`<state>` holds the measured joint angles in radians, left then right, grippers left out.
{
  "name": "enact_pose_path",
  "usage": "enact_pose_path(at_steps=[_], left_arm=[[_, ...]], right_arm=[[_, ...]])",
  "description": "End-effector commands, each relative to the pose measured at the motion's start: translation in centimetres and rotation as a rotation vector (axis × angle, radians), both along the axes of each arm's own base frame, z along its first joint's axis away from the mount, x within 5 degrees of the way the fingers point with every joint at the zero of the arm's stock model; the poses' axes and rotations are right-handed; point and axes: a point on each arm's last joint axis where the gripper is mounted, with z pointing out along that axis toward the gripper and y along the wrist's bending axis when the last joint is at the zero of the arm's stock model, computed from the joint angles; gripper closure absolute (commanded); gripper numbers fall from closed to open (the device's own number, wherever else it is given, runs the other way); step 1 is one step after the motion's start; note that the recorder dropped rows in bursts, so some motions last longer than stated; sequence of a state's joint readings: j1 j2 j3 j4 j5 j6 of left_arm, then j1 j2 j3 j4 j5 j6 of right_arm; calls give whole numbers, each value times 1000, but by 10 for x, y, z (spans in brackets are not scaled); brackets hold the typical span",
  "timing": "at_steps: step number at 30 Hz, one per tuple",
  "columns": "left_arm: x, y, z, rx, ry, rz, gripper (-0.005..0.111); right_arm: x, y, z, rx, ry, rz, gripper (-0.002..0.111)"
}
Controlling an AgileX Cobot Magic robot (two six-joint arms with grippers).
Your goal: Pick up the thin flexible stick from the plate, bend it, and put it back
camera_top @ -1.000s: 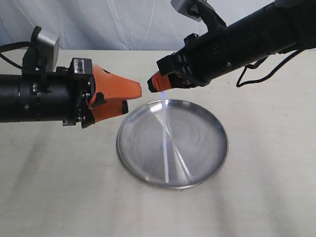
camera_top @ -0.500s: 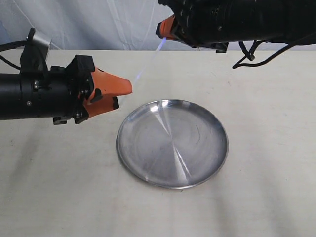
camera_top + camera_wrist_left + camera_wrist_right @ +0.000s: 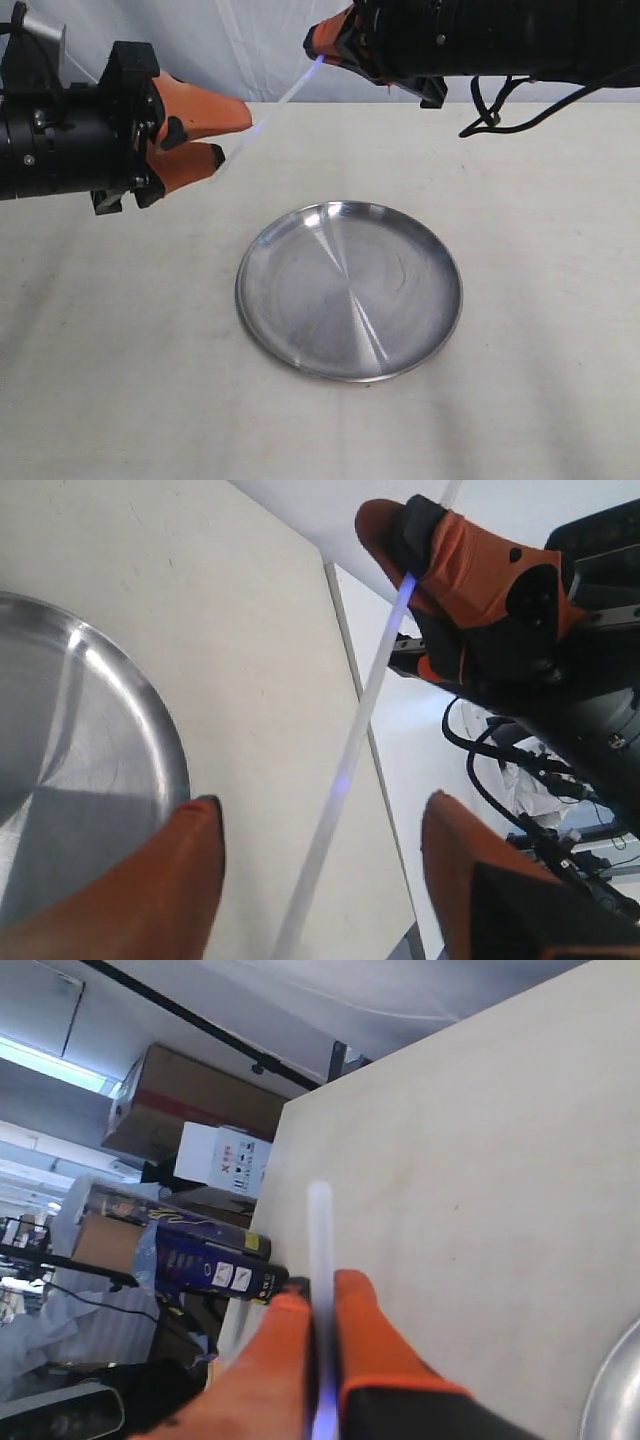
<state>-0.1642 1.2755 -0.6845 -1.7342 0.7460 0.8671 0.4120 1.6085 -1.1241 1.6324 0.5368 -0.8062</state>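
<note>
- since half a second ago both arms have climbed, and the thin flexible stick [image 3: 283, 103] has gone up with them; it hangs in the air beyond the plate's far edge, well clear of the metal.
- we see the stick slanting down from the right gripper [image 3: 320, 48] toward the left gripper [image 3: 236, 135]; its lower end fades against the pale table [image 3: 540, 350], so we cannot say exactly where it stops.
- in the left wrist view the stick [image 3: 350, 760] passes between the two orange fingers [image 3: 190, 880] with a gap on each side, and its near end is cut off by the frame edge.
- our left gripper [image 3: 322, 802] has its jaws spread wide, gripping nothing.
- our right gripper [image 3: 320, 1305] is pressed together on the stick [image 3: 320, 1230]; the pinched end sticks out past the pads.
- the same gripper shows in the left wrist view [image 3: 405, 575], with the stick coming out of its tip.
- the plate [image 3: 400, 300] lies bare on the table; a large part of it shows in the left wrist view [image 3: 170, 750], and only a sliver in the right wrist view [image 3: 620, 1390].
</note>
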Motion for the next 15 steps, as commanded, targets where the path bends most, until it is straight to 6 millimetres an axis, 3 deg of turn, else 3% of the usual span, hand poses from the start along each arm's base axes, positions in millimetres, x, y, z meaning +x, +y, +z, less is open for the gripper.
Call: enact_pose_path(at_steps=[1, 5, 7, 10, 15], left_arm=[[-2, -1, 5, -28, -16, -27, 51], [-4, -3, 6, -45, -15, -51, 57], [-4, -3, 5, -47, 5, -52, 72], [-5, -3, 5, -40, 7, -59, 107], [-5, -3, 7, -47, -17, -55, 107]], right_arm=[[-5, 2, 6, 51, 6, 48, 109], [-8, 4, 8, 83, 16, 76, 109], [-8, 4, 8, 86, 16, 78, 109], [-8, 4, 8, 86, 16, 78, 109], [-8, 4, 8, 66, -11, 88, 109]])
